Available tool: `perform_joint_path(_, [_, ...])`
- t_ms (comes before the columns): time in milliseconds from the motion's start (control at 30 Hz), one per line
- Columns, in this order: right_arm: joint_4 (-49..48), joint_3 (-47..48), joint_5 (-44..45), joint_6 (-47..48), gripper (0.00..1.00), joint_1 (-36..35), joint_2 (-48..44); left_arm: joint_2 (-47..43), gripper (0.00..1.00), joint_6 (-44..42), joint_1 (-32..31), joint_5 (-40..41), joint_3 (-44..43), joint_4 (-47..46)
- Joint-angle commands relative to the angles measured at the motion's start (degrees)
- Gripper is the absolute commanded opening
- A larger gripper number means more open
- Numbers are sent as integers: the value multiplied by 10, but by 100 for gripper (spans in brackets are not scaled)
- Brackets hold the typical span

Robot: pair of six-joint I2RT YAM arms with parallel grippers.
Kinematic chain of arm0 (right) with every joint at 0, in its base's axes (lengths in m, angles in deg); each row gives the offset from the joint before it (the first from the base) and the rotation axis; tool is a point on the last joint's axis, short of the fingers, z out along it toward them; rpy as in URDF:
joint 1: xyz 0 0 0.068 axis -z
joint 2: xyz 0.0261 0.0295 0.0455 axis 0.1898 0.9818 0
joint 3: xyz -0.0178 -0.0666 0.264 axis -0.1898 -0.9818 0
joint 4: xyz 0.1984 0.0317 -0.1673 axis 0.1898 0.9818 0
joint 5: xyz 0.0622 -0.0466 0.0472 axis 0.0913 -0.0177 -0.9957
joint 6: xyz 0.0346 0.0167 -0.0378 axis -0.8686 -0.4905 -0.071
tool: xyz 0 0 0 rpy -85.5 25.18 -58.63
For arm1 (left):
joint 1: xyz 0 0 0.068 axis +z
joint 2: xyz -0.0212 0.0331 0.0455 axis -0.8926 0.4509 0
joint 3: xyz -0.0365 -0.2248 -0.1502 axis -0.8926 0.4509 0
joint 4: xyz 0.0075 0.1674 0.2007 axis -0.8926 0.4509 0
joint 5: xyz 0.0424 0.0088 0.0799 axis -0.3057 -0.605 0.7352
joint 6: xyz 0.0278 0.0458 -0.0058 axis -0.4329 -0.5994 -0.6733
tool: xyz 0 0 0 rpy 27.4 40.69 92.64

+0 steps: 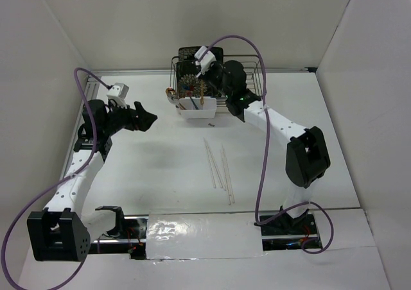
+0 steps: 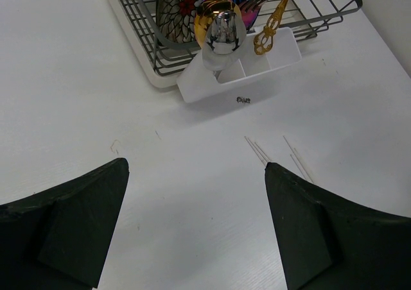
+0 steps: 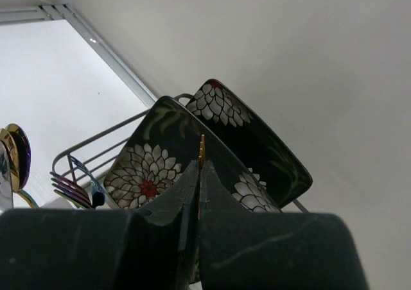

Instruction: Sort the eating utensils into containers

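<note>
Your right pincer [image 3: 200, 174] is clamped shut on a gold utensil [image 2: 275, 17] right above the white caddy [image 2: 205, 88], ornate end down at the caddy; compartment unclear. A silver spoon [image 2: 222, 36] stands in the caddy. Your left pincer [image 2: 196, 194] gapes wide, left of the caddy. The chopsticks [image 1: 218, 168] lie on the desk [image 1: 160, 168], nearside of the caddy. A dark mark [image 2: 243, 100] sits just before the caddy, unreadable.

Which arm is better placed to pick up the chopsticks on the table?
Left arm: jaws open, chopsticks just ahead. Right arm: jaws shut on a gold utensil at the caddy.
</note>
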Motion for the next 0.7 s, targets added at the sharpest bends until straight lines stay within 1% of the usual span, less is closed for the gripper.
perform_joint_path(0, [-64, -21, -9, 8, 0, -4, -16, 0, 100, -13, 1, 2, -16, -28])
perform_joint_path(100, [-108, -62, 15, -15, 0, -12, -18, 4, 100, -13, 2, -2, -16, -27])
perform_joint_path(300, [-179, -134, 45, -15, 0, -33, -23, 10, 100, -15, 2, -5, -30, -24])
perform_joint_path(500, [-179, -147, 51, -38, 0, -40, -28, 8, 100, -7, 2, -16, -28, -30])
perform_joint_path(667, [-142, -140, 31, -58, 0, -45, -30, 0, 100, 0, 4, -20, -16, -36])
